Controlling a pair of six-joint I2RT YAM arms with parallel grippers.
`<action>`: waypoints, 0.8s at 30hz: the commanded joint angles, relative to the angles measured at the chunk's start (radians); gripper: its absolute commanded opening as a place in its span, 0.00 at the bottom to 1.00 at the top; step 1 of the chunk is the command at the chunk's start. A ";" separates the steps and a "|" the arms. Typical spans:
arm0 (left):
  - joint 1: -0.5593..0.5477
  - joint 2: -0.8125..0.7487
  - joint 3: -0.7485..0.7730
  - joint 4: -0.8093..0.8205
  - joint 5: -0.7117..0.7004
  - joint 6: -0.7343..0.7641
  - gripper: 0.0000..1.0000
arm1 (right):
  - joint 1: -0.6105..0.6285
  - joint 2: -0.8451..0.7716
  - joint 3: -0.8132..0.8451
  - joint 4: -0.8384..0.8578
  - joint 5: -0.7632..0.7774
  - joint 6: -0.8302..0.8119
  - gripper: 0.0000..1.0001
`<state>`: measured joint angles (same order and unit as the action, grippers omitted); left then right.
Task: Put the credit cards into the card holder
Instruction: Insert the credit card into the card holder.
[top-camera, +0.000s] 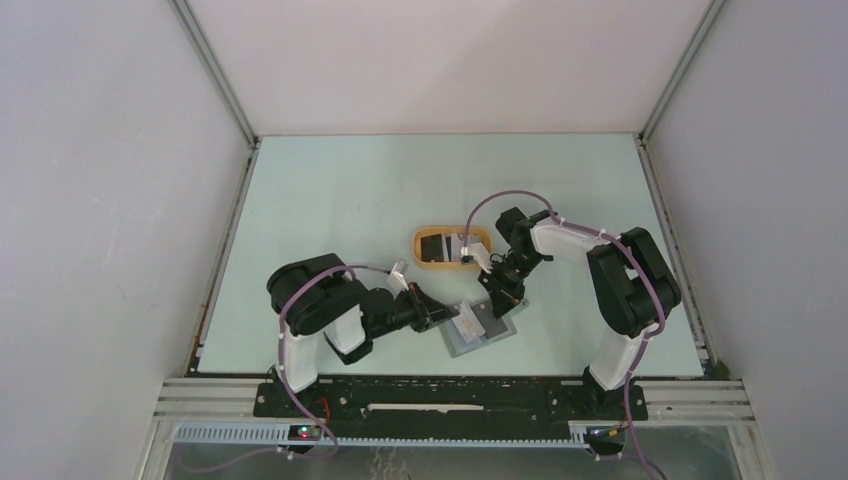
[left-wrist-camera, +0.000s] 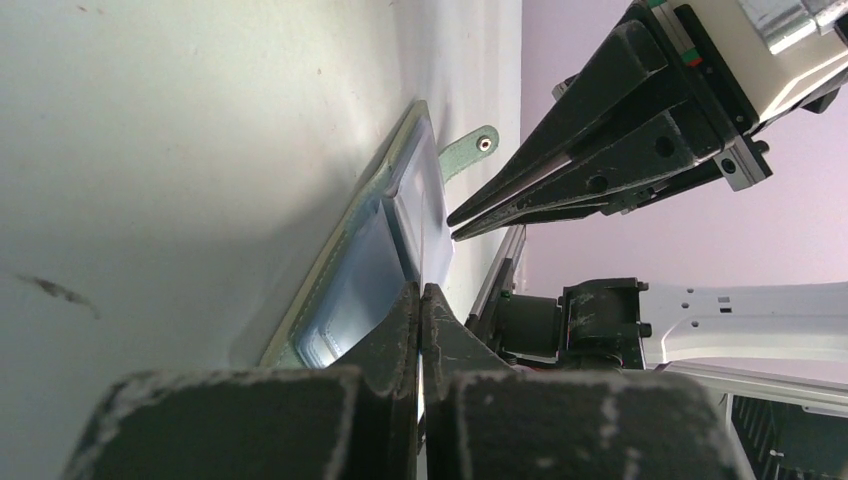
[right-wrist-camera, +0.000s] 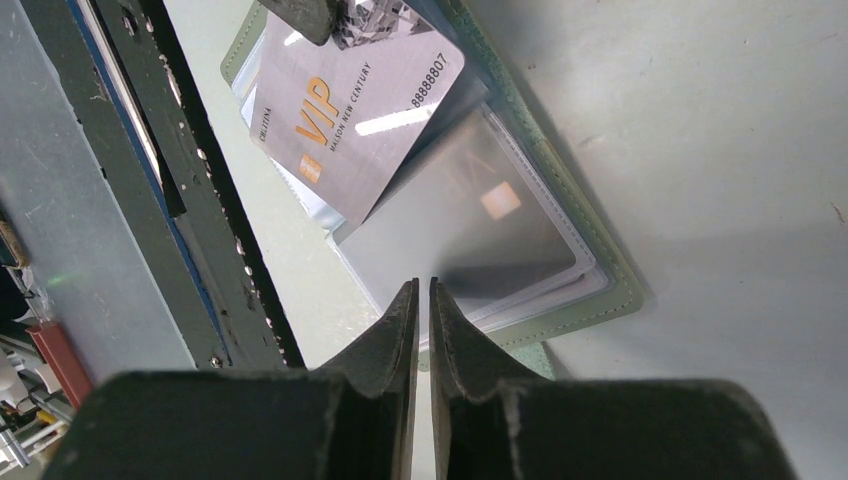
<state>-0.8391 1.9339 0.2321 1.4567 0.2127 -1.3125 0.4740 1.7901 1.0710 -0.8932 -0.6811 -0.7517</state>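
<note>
Left tool (left-wrist-camera: 421, 292), clamped on a corner of the whitish VIP card (right-wrist-camera: 350, 120), holds it slanted across the open card holder (right-wrist-camera: 612, 290) on the table (right-wrist-camera: 720, 120), long axis skewed to the holder's edges; right tool (right-wrist-camera: 424, 292), a narrow slit, contents indeterminate, stands opposite.

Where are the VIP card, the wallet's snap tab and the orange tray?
VIP card (right-wrist-camera: 355, 120), right wrist view, printed face.
snap tab (left-wrist-camera: 468, 153), left wrist view, green strap.
orange tray (top-camera: 419, 248), top view, left rim.
</note>
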 joint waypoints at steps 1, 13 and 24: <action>0.007 0.013 0.009 0.056 -0.013 -0.012 0.00 | 0.006 0.002 0.035 0.004 0.000 0.011 0.15; 0.006 0.004 -0.012 0.047 -0.021 -0.027 0.00 | 0.006 0.002 0.035 0.006 0.002 0.012 0.15; 0.007 0.018 0.008 0.018 -0.009 -0.038 0.00 | 0.006 0.002 0.035 0.008 0.005 0.015 0.14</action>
<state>-0.8387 1.9450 0.2302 1.4551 0.2115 -1.3380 0.4740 1.7901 1.0710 -0.8921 -0.6800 -0.7502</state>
